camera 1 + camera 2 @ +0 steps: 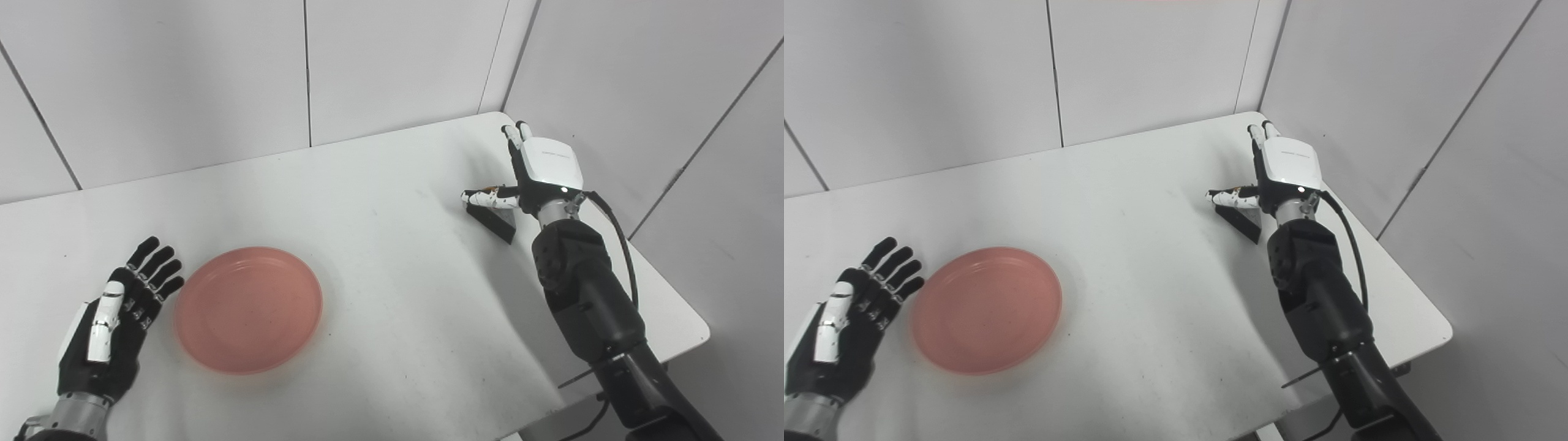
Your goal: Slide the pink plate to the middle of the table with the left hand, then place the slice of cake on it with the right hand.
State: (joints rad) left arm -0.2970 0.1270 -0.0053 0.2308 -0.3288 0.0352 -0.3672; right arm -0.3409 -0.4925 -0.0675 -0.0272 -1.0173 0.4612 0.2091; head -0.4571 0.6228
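The pink plate [248, 309] lies on the white table [392, 263] at the front left. My left hand [116, 324] is open, flat just left of the plate's rim, and I cannot tell if the fingertips touch it. The slice of cake [493, 220], a dark wedge with an orange bit on top, sits on the table at the far right. My right hand [545, 168] stands right at it, fingers stretched out and apart, thumb reaching left over the cake's top. Only the top of the cake is partly hidden by the hand; it also shows in the right eye view [1240, 220].
White wall panels close off the back and right sides of the table. The table's rounded right corner [698, 331] lies beside my right forearm [588, 294], with a black cable running along it.
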